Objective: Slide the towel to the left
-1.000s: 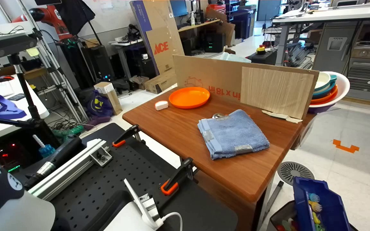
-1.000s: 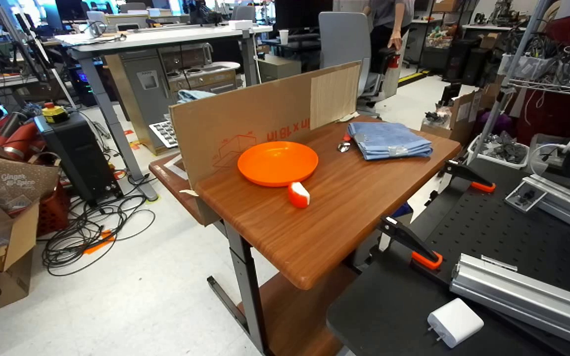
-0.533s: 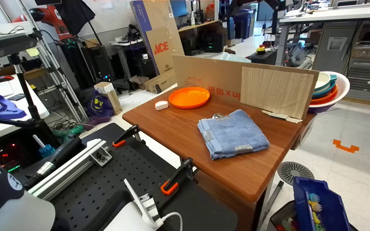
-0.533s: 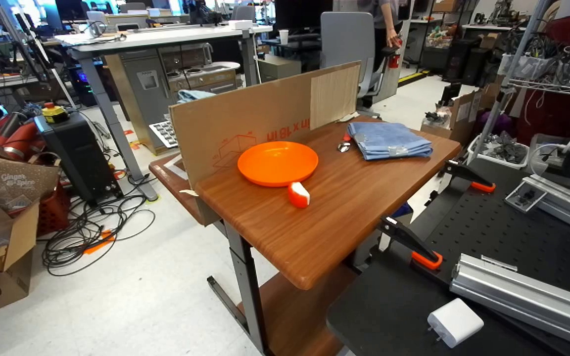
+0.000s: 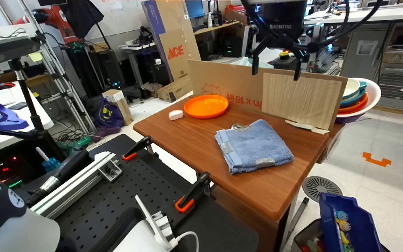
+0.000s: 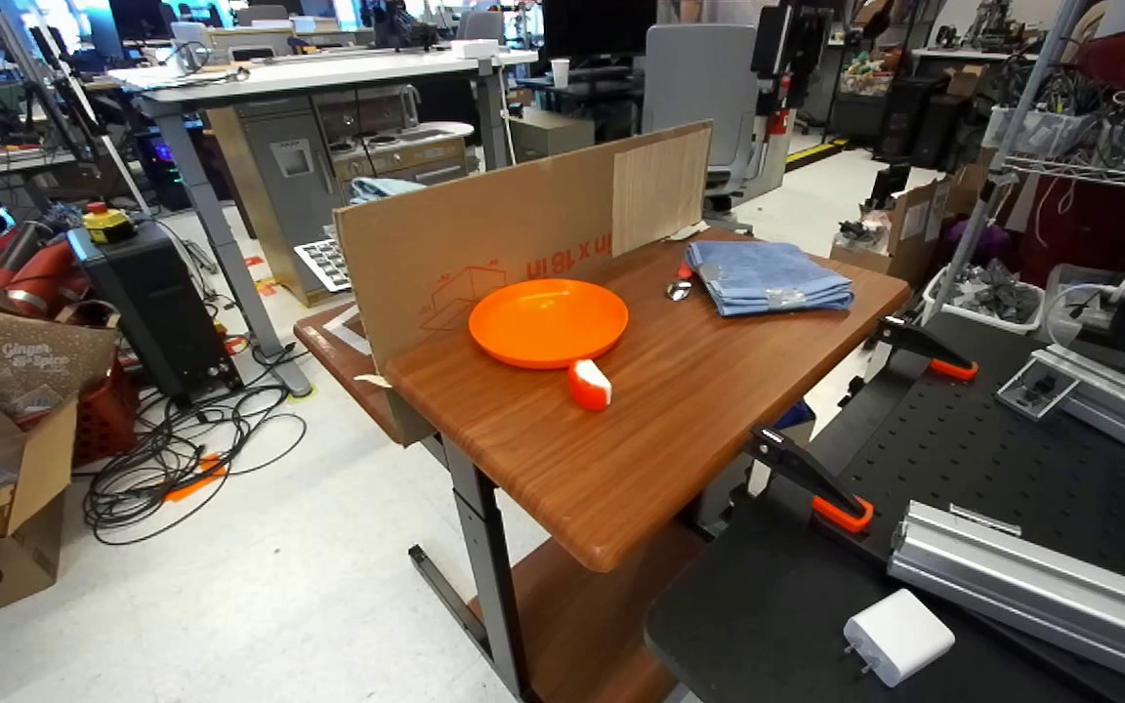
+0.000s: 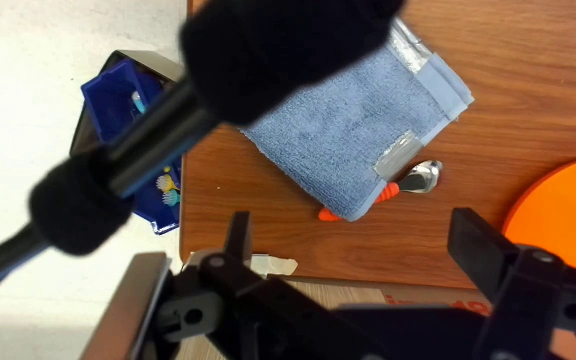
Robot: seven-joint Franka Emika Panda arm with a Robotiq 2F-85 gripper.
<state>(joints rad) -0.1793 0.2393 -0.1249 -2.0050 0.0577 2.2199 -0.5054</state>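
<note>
The towel [image 5: 257,145] lies folded and slightly rumpled on the brown worktop [image 5: 184,143], in the half toward the short edge that looks down on the blue bin [image 5: 364,227], and near the long edge that faces the clamps [image 6: 809,471]. Patches of silver tape [image 7: 400,156] show along its sides, and one of its corners sits over the orange handle of a spoon [image 7: 420,177], whose metal bowl comes out toward the opposite short edge. The gripper [image 5: 276,72] hangs well above the worktop, apart from the towel, its two fingers [image 7: 238,235] spread wide; in the wrist view they stand toward the long edge lined by the upright cardboard panel [image 5: 236,84], with bare wood and part of that panel visible between them. A wood-grain sheet [image 5: 297,99] is set against the panel at its towel end, and past the corner there stands a stack of bowls [image 5: 372,94]. At the other end, by the corner where the panel meets the short edge away from the towel, lies a round orange plate [image 6: 548,322]; just beside it, toward the corner on the clamp side, is a small red and white piece [image 6: 590,386]. In both exterior views the clamps sit along the rim of a black perforated board [image 5: 159,182]
</note>
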